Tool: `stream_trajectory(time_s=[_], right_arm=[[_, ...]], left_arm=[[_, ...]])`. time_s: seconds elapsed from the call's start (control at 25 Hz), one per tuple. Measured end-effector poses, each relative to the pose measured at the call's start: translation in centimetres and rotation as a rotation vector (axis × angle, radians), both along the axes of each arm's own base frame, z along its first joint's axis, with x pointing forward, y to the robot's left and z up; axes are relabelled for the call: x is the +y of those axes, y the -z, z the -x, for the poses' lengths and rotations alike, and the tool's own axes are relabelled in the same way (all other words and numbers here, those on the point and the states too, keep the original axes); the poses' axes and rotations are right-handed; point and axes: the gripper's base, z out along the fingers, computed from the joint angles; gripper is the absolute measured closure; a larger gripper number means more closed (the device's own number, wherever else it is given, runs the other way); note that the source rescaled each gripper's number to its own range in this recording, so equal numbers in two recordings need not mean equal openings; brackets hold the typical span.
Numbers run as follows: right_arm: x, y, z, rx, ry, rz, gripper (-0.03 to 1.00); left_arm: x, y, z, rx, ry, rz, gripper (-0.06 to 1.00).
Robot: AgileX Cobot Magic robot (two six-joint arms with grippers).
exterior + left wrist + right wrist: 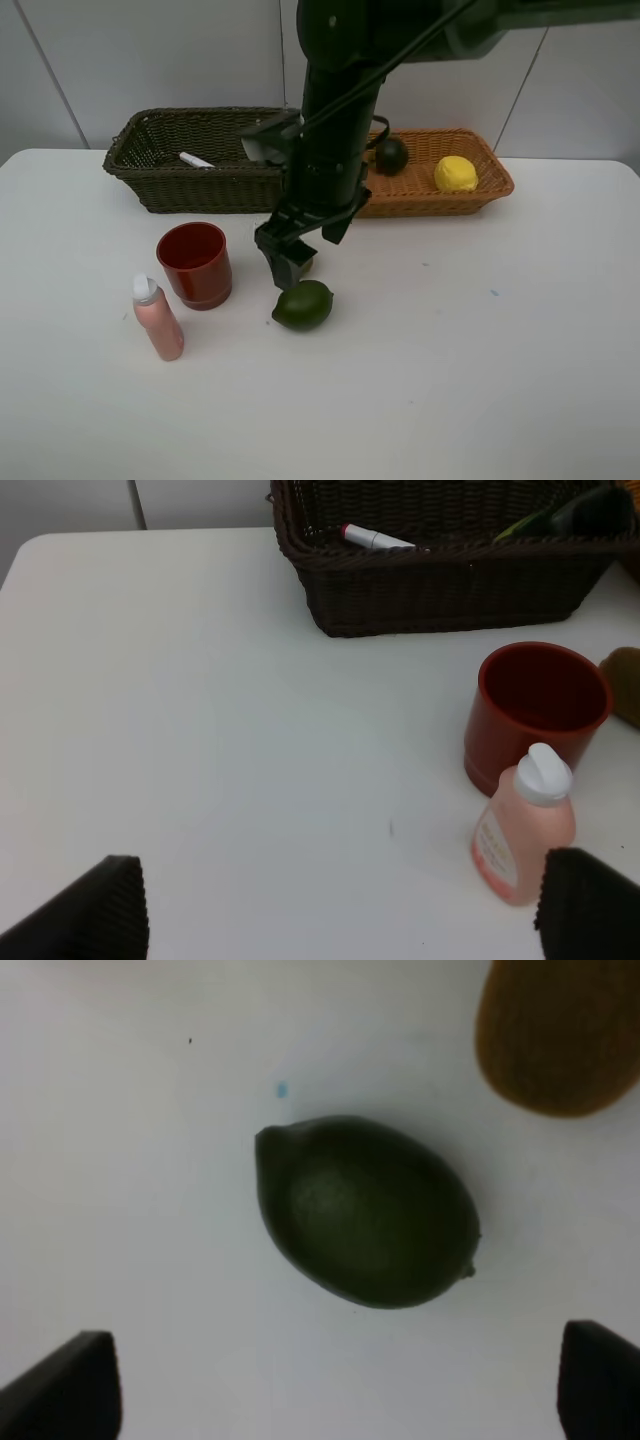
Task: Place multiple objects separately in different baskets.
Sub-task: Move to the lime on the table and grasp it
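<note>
The right gripper [289,267], jaws spread wide and empty, hovers over the lime [365,1210] near the middle of the table [480,380], so it should descend straight, straddle the fruit's narrower width, and close gently lest it roll toward the kiwi [560,1040] beside it.

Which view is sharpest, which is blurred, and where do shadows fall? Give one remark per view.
High view: sharp, evenly lit, faint soft shadows by the red cup and lime. Left wrist view: fairly clear, pink bottle slightly soft. Right wrist view: lime close, dim and out of focus; kiwi blurred.
</note>
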Motion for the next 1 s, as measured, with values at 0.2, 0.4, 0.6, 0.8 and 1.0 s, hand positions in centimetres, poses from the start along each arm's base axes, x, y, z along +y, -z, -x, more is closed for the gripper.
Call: stream_trajectory(time_s=[0.2,0.4,0.6,0.8,1.0], right_arm=[[0.5,2.5,1.2,-0.028,-0.019,-0.027,0.03],[0.9,4.0,1.8,-0.083,-0.039,-0.06,0.03],[0.5,5.1,1.8,-0.13,-0.053,-0.066,0.03],[0.5,5.9,1.6,-0.149,-0.059,-0.072,0.03],[0.6,7.5,1.5,-0.133,-0.062,-0.052,0.03]], left_arm=[[0.0,0.0,0.0,0.0,0.0,0.0,-0.05],[0.0,0.0,0.0,0.0,0.0,0.0,-0.05],[0.0,0.0,0.0,0.0,0.0,0.0,-0.05],[0.0,0.0,0.0,0.0,0.0,0.0,-0.05],[0.0,0.0,0.0,0.0,0.0,0.0,-0.05]])
